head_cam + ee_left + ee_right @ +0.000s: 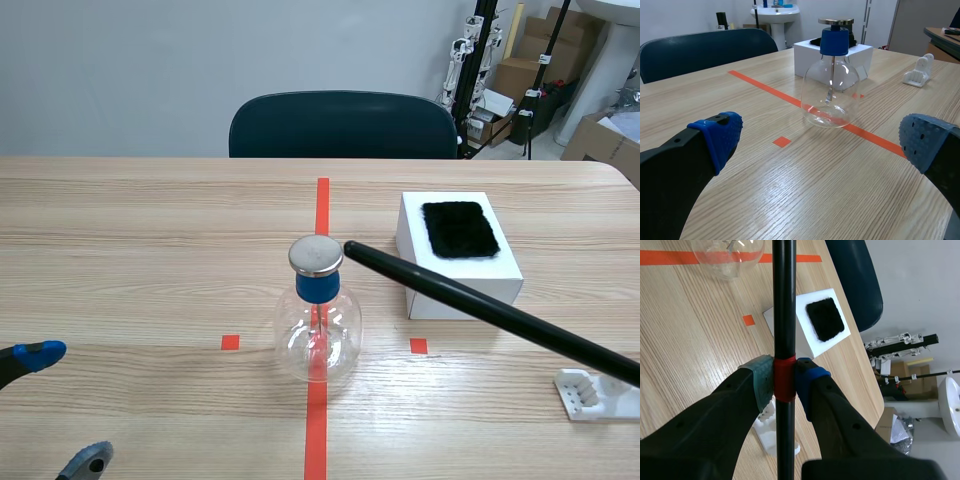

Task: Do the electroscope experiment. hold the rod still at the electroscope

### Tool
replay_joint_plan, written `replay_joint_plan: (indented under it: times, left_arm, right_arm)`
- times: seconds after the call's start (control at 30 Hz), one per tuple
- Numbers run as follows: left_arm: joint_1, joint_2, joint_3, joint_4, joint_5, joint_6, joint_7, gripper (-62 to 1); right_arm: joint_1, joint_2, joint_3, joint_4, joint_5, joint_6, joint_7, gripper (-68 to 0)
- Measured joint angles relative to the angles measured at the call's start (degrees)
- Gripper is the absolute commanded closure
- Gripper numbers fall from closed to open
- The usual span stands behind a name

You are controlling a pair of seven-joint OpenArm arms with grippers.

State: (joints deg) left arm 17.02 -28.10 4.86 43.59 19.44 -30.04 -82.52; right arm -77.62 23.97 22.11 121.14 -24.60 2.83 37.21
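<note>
Scene view: the electroscope [318, 322] is seen standing upright near the middle of the counter [150, 230], on the orange-red tape line [322, 205]. It is made up of a clear round glass flask closed by a blue stopper [318, 287], which is topped by a flat metal disc [316, 256]. In the left wrist view a thin metal stem is seen running down from the stopper into the bulb.

The rod [470, 300] is long, black and glossy. It is held slanting up from the counter's right side, with its rounded tip level with the disc and just beside the disc's rim. The tip appears to stop just short of the rim, though contact cannot be ruled out. In the right wrist view the rod is seen clamped between the two pads of the right tool [785, 380], gripped at a red band [784, 390] wound around it.

The left tool [822, 140] is held low over the counter, well apart from the electroscope, with its fingers spread wide and nothing between them.

Behind the rod, a white box [465, 280] with a black fur patch [460, 228] on its top is set to the right of the electroscope. A small white stand [590, 395] is placed under the rod's near end, and a dark chair [345, 125] is drawn up at the far edge.
</note>
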Motion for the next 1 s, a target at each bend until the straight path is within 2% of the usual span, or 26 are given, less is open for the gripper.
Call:
replay_joint_plan:
  times: [0.43, 0.6, 1.0]
  left_arm:
    - [0.0, 0.0, 0.0, 0.0, 0.0, 0.0, 0.0, -62.3]
    - [0.0, 0.0, 0.0, 0.0, 0.0, 0.0, 0.0, -62.3]
    - [0.0, 0.0, 0.0, 0.0, 0.0, 0.0, 0.0, -62.3]
  right_arm:
    - [0.0, 0.0, 0.0, 0.0, 0.0, 0.33, 0.02, -3.9]
    - [0.0, 0.02, 0.0, 0.0, 0.0, 2.19, 0.26, -3.9]
    - [0.0, 0.02, 0.0, 0.0, 0.0, 2.12, 0.26, -3.9]
